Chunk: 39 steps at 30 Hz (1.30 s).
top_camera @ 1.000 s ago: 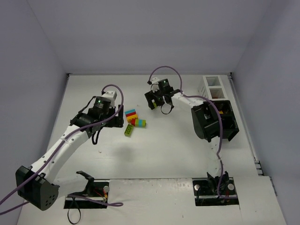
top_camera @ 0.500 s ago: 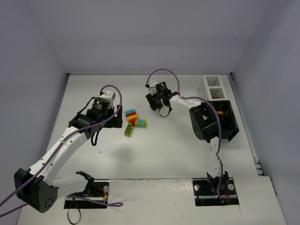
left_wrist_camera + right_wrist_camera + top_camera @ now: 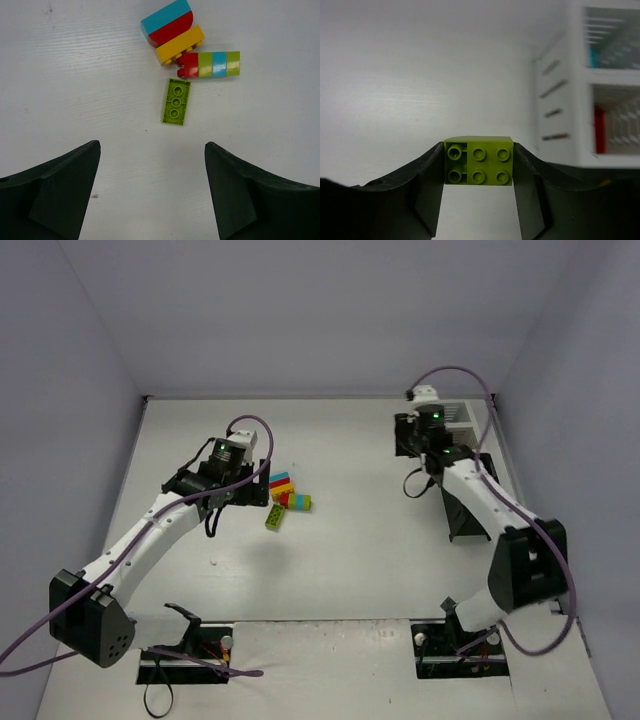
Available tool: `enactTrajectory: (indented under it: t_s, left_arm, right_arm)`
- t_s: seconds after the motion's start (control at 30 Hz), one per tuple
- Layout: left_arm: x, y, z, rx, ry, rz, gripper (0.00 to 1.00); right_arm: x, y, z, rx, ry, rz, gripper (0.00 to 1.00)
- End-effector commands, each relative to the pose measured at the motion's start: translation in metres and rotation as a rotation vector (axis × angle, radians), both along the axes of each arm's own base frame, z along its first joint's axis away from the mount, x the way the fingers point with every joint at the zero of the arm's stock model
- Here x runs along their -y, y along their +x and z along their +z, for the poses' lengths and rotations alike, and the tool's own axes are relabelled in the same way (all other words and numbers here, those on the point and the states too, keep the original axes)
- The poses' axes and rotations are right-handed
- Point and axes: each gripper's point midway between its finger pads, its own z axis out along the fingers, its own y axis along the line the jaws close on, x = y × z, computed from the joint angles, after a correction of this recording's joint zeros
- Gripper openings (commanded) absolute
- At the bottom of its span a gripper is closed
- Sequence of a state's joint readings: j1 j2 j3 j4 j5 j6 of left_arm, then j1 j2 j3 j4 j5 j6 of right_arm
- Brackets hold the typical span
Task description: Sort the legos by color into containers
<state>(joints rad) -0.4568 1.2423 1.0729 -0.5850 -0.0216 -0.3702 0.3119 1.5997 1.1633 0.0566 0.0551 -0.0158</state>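
Observation:
A cluster of legos [image 3: 284, 495] lies mid-table. The left wrist view shows a cyan-and-red rounded piece [image 3: 167, 22], a yellow brick [image 3: 180, 44], a red-green-cyan-green row [image 3: 210, 64] and a flat green brick [image 3: 176, 101] lying studs down. My left gripper [image 3: 151, 146] is open and empty, just short of the green brick; from above it [image 3: 250, 490] sits left of the cluster. My right gripper [image 3: 479, 200] is shut on a green brick [image 3: 479, 161] beside the white slatted container [image 3: 570, 100], at the back right [image 3: 408, 438].
The white container [image 3: 455, 423] holds something cyan [image 3: 594, 57] in one cell and something red [image 3: 599, 130] in another. The black containers [image 3: 478, 508] join it on the near side, partly hidden by the right arm. The right wall runs close behind them.
My right arm has swung from the table's middle to the right, up to the white container, carrying the green brick. My left gripper has edged right toward the cluster.

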Motion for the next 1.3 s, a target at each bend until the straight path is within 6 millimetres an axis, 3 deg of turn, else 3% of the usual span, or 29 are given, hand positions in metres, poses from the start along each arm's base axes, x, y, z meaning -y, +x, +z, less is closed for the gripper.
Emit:
enactTrajectory:
  t_s: [0.0,0.03,0.07,0.13,0.17,0.27,0.5,0.7,0.8,0.83,0.93,1.13,1.2,1.27]
  left_arm:
    - [0.014,0.028,0.043,0.130,-0.065,-0.021,0.78]
    - [0.016,0.030,0.044,0.134,-0.063,-0.026,0.78]
    - [0.016,0.033,0.042,0.127,-0.059,-0.026,0.78]
    - [0.022,0.035,0.045,0.130,-0.073,-0.050,0.78]
    - [0.024,0.037,0.044,0.126,-0.071,-0.054,0.78]
    - [0.027,0.041,0.046,0.129,-0.074,-0.063,0.78]
    - [0.032,0.042,0.044,0.117,-0.093,-0.074,0.78]
    - [0.029,0.039,0.044,0.115,-0.087,-0.070,0.78]
    - [0.030,0.038,0.042,0.110,-0.086,-0.071,0.78]
    - [0.029,0.038,0.042,0.110,-0.087,-0.070,0.78]
    - [0.031,0.038,0.040,0.107,-0.091,-0.072,0.78]
    - [0.031,0.039,0.040,0.106,-0.094,-0.069,0.78]
    - [0.031,0.038,0.040,0.106,-0.095,-0.070,0.78]
    - [0.030,0.038,0.041,0.109,-0.094,-0.066,0.78]
  right_arm:
    - [0.057,-0.017,0.052,0.140,0.085,-0.254,0.00]
    - [0.080,-0.028,0.042,0.126,0.065,-0.336,0.00]
    - [0.092,-0.038,0.054,0.158,0.079,-0.384,0.00]
    - [0.114,-0.055,0.046,0.149,0.093,-0.487,0.00]
    - [0.129,-0.063,0.055,0.177,0.108,-0.538,0.00]
    - [0.155,-0.082,0.054,0.188,0.130,-0.640,0.00]
    - [0.197,-0.114,0.029,0.121,0.153,-0.820,0.05]
    - [0.198,-0.128,0.009,0.057,0.177,-0.876,0.15]
    - [0.198,-0.132,0.003,0.039,0.183,-0.881,0.27]
    - [0.197,-0.132,0.004,0.040,0.185,-0.879,0.38]
    - [0.196,-0.133,0.008,0.044,0.190,-0.873,0.57]
    - [0.186,-0.125,0.021,0.060,0.209,-0.805,0.71]
    - [0.180,-0.120,0.027,0.069,0.216,-0.759,0.72]
    - [0.155,-0.107,0.039,0.105,0.252,-0.641,0.71]
